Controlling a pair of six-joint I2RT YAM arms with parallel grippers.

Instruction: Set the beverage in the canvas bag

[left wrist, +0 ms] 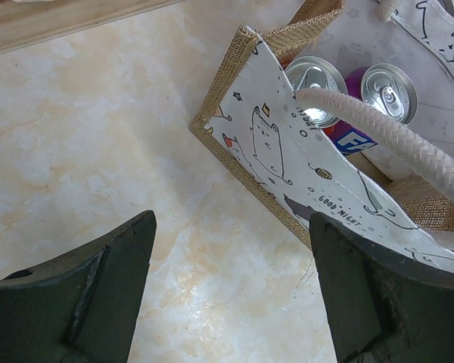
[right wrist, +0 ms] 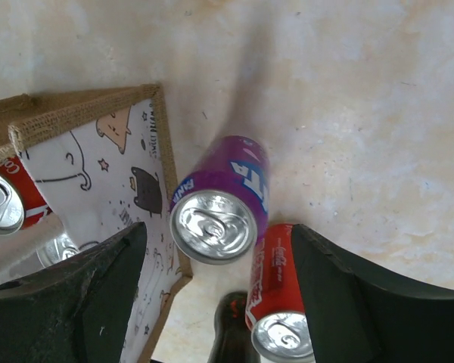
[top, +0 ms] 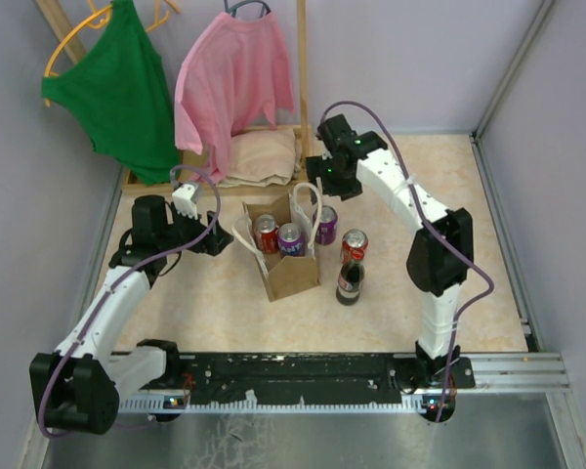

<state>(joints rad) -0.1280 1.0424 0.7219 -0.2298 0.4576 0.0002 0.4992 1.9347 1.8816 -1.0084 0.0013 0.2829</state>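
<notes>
The tan canvas bag (top: 288, 269) with white rope handles stands mid-table, open, with a red can (top: 266, 234) and a purple can (top: 291, 238) inside. A second purple can (top: 326, 225) stands just right of the bag, beside a red can (top: 355, 243) and a dark cola bottle (top: 350, 280). My right gripper (top: 330, 188) is open above that outer purple can (right wrist: 219, 215), its fingers not yet around it. My left gripper (top: 220, 237) is open and empty, well above the table beside the bag's left wall (left wrist: 287, 162). The left wrist view also shows both cans inside (left wrist: 315, 79).
A wooden rack at the back holds a green top (top: 117, 83) and a pink shirt (top: 234, 78), with a folded beige cloth (top: 264, 156) on its base. Grey walls close in the table on the left, back and right.
</notes>
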